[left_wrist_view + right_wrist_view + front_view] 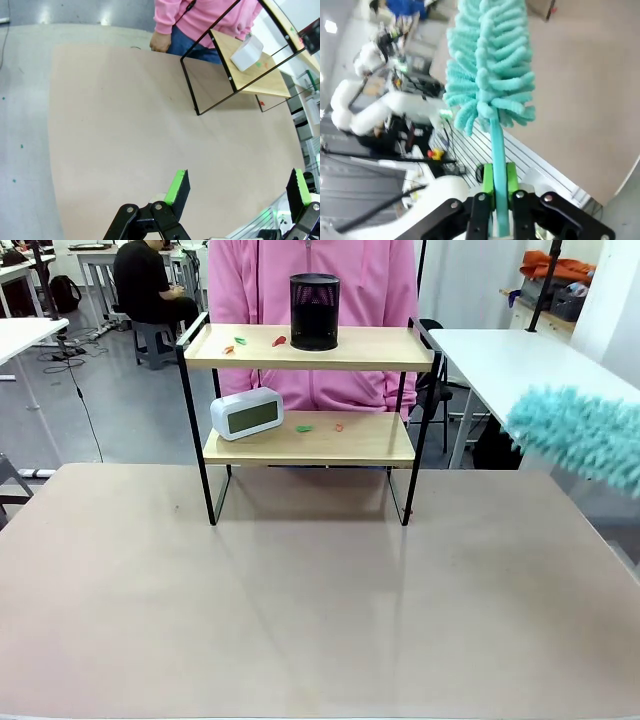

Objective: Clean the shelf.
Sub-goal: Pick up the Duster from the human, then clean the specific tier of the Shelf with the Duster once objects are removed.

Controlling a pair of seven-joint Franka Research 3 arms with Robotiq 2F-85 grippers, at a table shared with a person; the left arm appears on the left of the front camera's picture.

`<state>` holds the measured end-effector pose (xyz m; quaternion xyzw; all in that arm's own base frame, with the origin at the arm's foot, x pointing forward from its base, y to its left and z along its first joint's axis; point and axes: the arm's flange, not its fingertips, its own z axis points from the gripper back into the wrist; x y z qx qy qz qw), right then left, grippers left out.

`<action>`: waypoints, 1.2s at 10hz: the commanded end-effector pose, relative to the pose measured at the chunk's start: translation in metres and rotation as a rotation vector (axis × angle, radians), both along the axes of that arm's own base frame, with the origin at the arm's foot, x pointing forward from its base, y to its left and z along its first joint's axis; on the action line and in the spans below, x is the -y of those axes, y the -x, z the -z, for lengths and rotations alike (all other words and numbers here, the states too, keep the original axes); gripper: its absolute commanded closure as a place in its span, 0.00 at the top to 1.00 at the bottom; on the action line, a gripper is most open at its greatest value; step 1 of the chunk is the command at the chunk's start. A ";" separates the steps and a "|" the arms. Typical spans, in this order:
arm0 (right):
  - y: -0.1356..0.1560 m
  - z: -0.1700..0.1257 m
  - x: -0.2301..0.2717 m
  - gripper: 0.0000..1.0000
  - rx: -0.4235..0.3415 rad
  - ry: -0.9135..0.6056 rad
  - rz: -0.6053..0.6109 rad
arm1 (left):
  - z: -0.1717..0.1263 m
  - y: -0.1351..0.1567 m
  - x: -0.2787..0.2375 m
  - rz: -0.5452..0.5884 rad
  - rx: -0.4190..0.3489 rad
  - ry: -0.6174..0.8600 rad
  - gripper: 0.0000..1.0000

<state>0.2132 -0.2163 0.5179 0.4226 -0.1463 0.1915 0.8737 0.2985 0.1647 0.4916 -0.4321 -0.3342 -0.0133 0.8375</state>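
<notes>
While my right pincer (499, 176) clamps the teal duster (490, 70) by its handle, my left pincer (239, 186) gapes empty, the shelf (265, 82) well ahead of it.

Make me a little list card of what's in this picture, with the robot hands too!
shelf: two wooden boards, standing on the table
top board: black mesh cup, small coloured scraps
lower board: white clock, small coloured scraps
right gripper: shut on the teal duster
left gripper: open, empty, over the table
person: pink top, behind the shelf
</notes>
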 end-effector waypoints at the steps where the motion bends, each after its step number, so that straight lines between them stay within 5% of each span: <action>1: -0.008 0.026 -0.002 0.00 0.005 0.017 -0.085 | 0.002 -0.001 0.002 0.006 0.025 0.005 1.00; 2: 0.000 0.000 0.000 0.00 0.000 0.000 0.000 | 0.002 -0.001 0.002 0.006 0.025 0.005 1.00; 12: 0.000 0.000 0.000 0.00 0.000 0.000 0.000 | 0.002 -0.001 0.002 0.006 0.025 0.005 1.00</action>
